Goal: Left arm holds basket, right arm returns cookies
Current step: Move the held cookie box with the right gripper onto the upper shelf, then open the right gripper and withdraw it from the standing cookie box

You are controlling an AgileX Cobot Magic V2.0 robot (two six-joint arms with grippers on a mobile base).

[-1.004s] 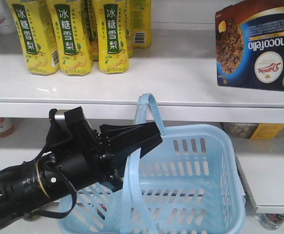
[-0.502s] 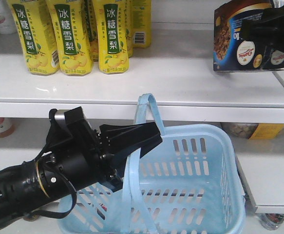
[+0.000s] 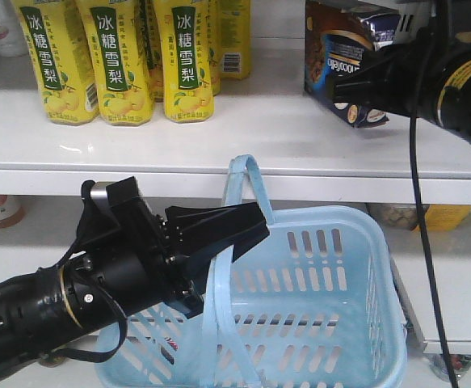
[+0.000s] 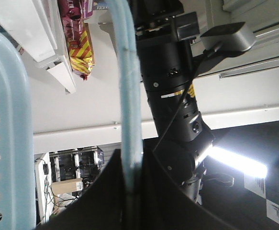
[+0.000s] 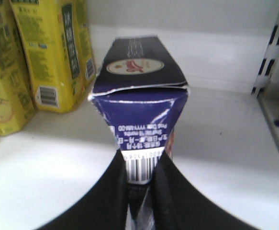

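Exterior front-facing view: we see the left arm (image 3: 98, 291) with its jaws clamped on one pale blue hoop handle (image 3: 219, 323) of the basket (image 3: 324, 315), which hangs below the white shelf (image 3: 243, 145). The right arm (image 3: 453, 81) reaches in from the right, and its jaws pinch the cookies (image 3: 340, 61) carton above that shelf, well apart from the yellow drink bottles (image 3: 122, 61) standing to the left.

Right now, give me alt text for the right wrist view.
The right gripper pinches a navy cookie box by its barcode end, over a white shelf. Yellow drink bottles stand to the left.
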